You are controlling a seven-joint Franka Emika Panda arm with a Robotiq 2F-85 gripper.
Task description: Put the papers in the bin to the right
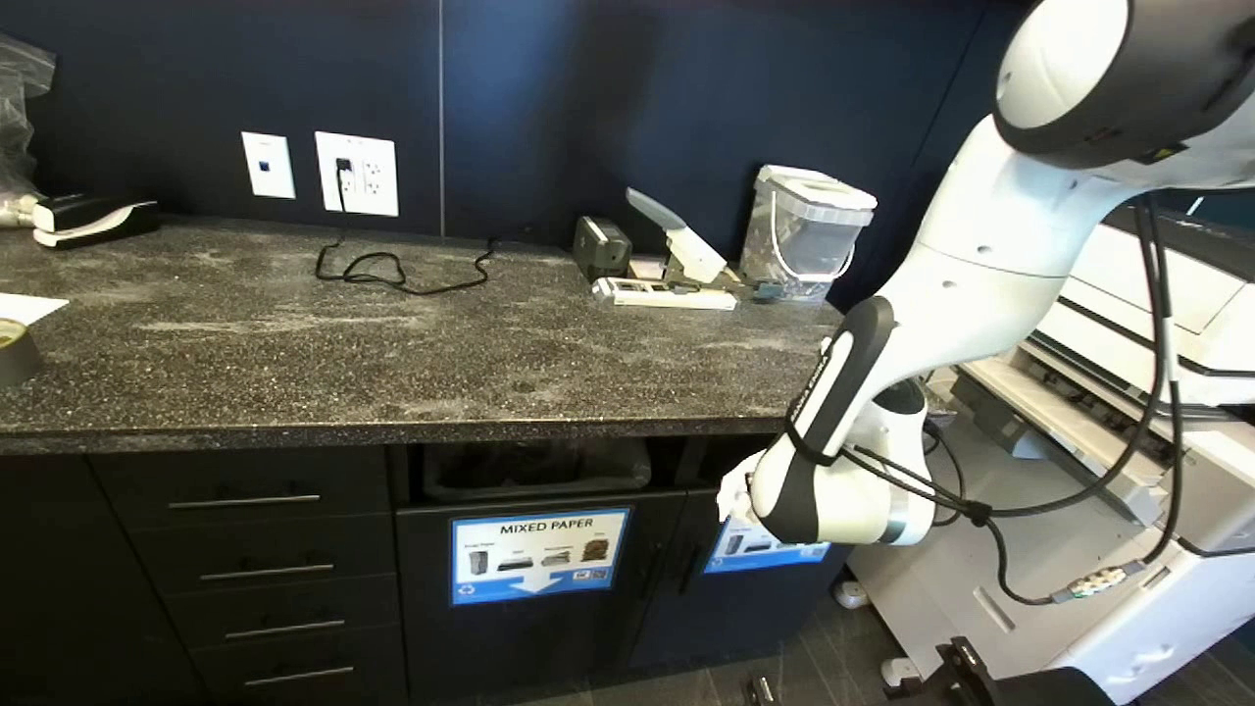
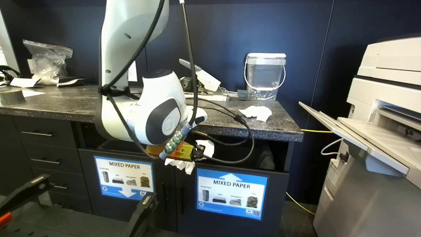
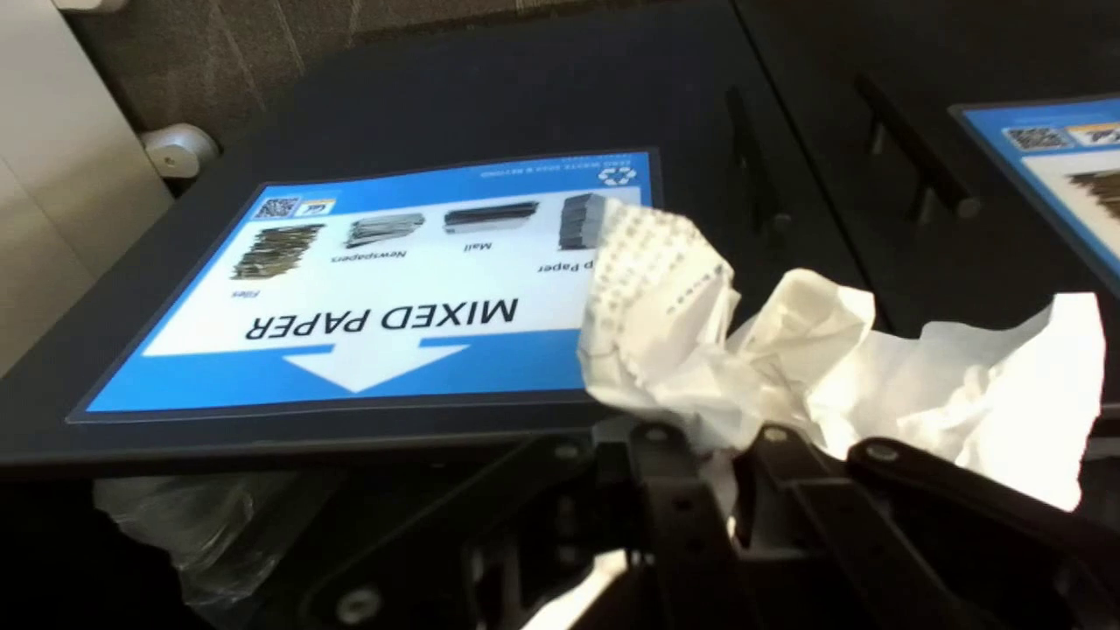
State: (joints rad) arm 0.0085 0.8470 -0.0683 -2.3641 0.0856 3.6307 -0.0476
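Note:
My gripper (image 3: 716,440) is shut on a crumpled white paper (image 3: 779,367), which bulges out on both sides of the fingers. Their tips are partly hidden by it. In an exterior view the held paper (image 2: 206,148) is at the left end of the slot of the right-hand bin (image 2: 276,200), and part of it hangs in front of the panel's upper edge. A second crumpled paper (image 2: 256,112) lies on the counter near its right end. In an exterior view the wrist covers the gripper, and only an edge of the held paper (image 1: 737,490) sticks out.
The twin compartment (image 1: 529,637) with its own label adjoins on the left. Above runs the counter edge (image 2: 250,131). A looped arm cable (image 2: 243,161) hangs before the slot. A stapler (image 1: 677,292) and clear bucket (image 1: 806,230) stand behind; a printer (image 2: 378,138) is at right.

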